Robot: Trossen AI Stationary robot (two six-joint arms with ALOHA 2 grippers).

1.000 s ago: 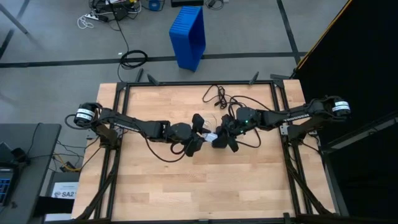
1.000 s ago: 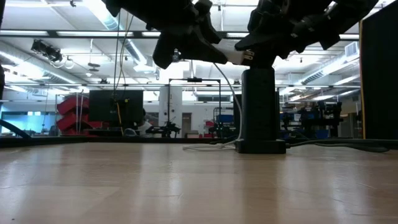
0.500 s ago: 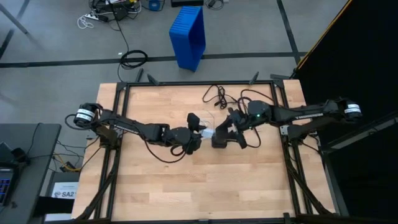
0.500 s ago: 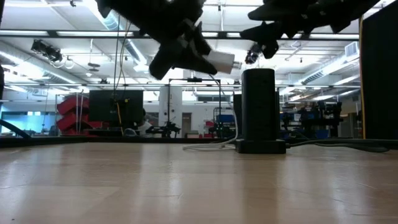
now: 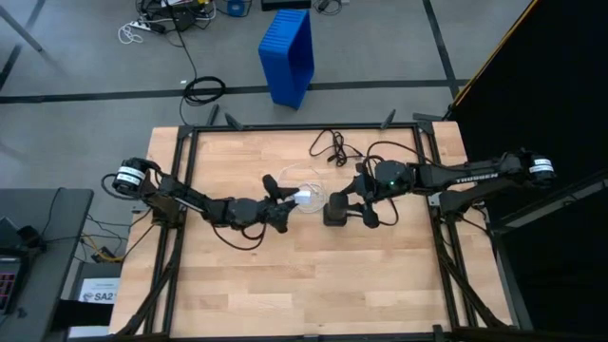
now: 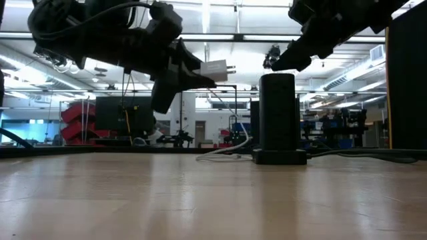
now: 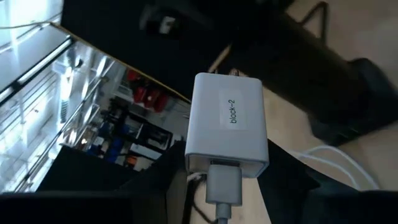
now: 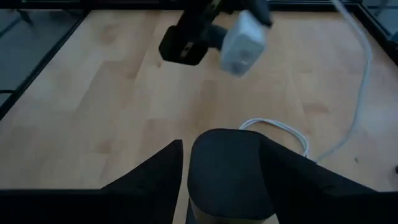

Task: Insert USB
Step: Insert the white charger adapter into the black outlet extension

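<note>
My left gripper (image 5: 285, 204) is shut on a white charger block (image 7: 229, 121) labelled "block-2", carried above the table's middle. The USB's white plug (image 7: 222, 186) sits in the block's socket. Its thin white cable (image 6: 230, 150) drops to the table and loops there (image 8: 280, 132). In the low view the block's prongs (image 6: 230, 67) point toward a black tower (image 6: 277, 113) standing upright on the table. My right gripper (image 8: 227, 186) is open and hovers over the tower's top (image 8: 227, 165), one finger at each side, apparently apart from it. My left gripper pinches the white charger block between its two fingers at the socket end (image 7: 214, 163), where the USB plug enters. The fingers (image 6: 180, 73) come level from the table's left. The block is lifted clear, prongs pointing away from the gripper, and the cable hangs slack below.
A thin black cord (image 5: 332, 147) lies tangled near the table's far edge. The black tower's base (image 6: 280, 158) and its cords spread toward the right. Bare wood lies on the near half of the table (image 5: 304, 285). A blue bin (image 5: 288, 55) stands on the floor beyond.
A second ago both grippers met at the white block. My right gripper drew off toward the table's right and now stands over the black tower. My left gripper pulled back toward the table's left with the block and turned it, so the prongs face the tower.
</note>
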